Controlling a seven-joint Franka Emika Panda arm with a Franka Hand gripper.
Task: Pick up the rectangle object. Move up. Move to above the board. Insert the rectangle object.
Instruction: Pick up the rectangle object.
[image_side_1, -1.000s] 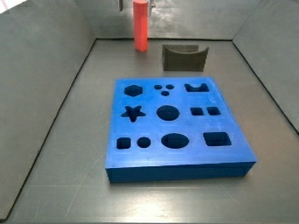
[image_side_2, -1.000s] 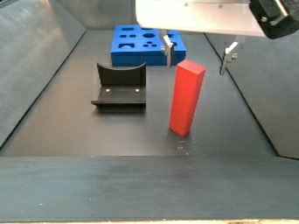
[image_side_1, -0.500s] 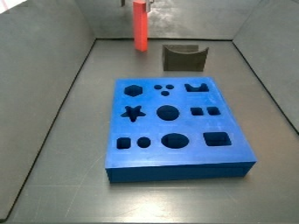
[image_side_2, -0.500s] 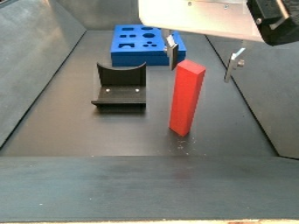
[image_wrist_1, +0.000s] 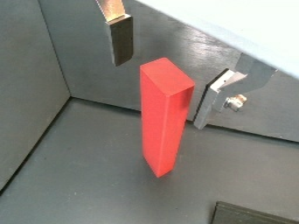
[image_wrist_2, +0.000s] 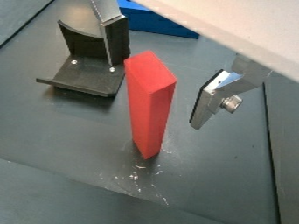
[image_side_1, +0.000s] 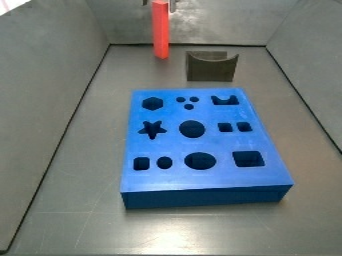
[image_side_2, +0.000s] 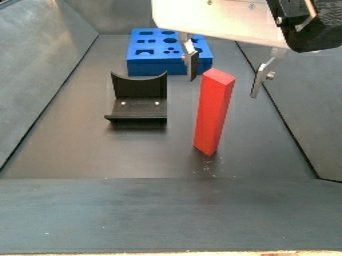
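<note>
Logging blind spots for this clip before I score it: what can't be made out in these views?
- Gripper: both wrist views show its two fingers and only part of the white body; the rest is cut off by the edge.
- Rectangle object: in a side view its top leaves the picture, so finger contact can't be judged there.
- Board: in a side view the white wrist housing covers its far corner.
- Fixture: small in one side view, clear in the other.

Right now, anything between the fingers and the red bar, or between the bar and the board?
Nothing visible. The gripper is open, its fingers on either side of the upright rectangle object, not touching. The fixture stands to one side on the floor, between bar and board; a lifted path should clear it.
</note>
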